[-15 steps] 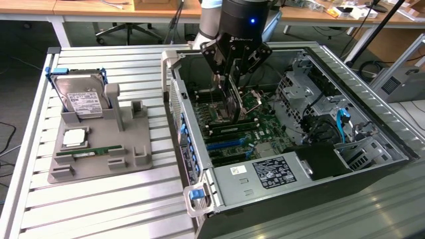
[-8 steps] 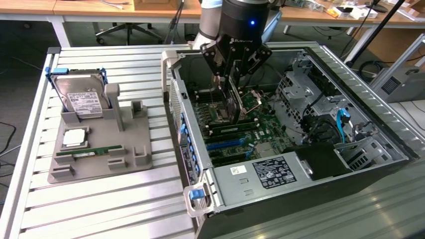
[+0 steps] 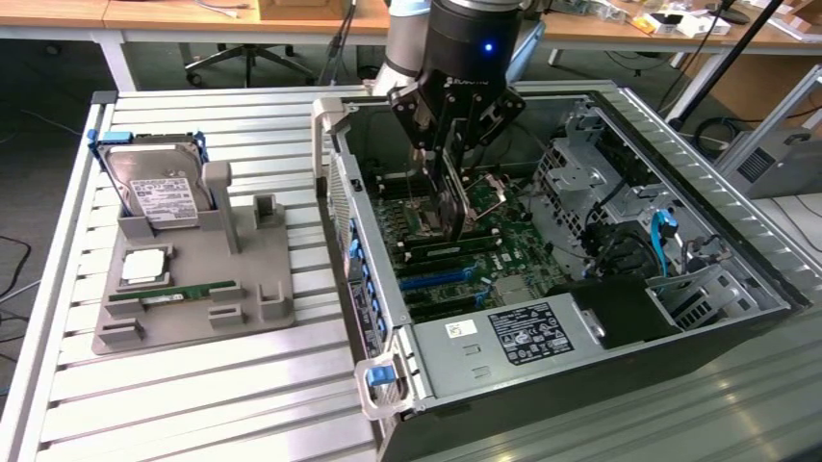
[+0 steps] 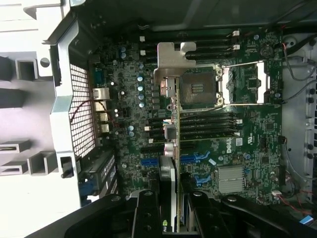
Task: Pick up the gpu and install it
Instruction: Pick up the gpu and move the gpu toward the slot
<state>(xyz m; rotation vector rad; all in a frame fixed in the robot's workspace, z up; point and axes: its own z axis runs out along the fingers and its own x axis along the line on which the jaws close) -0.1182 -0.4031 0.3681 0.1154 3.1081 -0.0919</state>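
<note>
My gripper [image 3: 452,178] hangs inside the open computer case [image 3: 337,183], over the green motherboard [image 3: 507,245]. It is shut on the gpu [image 3: 451,214], a thin dark card held on edge between the fingers. In the wrist view the gpu [image 4: 171,62] runs edge-on away from the gripper [image 4: 174,210], with its silvery metal bracket at the far end, above the CPU socket [image 4: 198,89] and the RAM slots. The card hangs clear above the board. Blue expansion slots [image 4: 148,162] lie on the board close to the fingers [image 4: 147,213].
On the slatted table at the exterior view's left, a grey holder [image 3: 192,289] carries a hard drive in a blue frame [image 3: 154,188], a CPU [image 3: 141,268] and a green RAM stick [image 3: 173,292]. The power supply [image 3: 526,337] and drive cages [image 3: 578,173] crowd the case.
</note>
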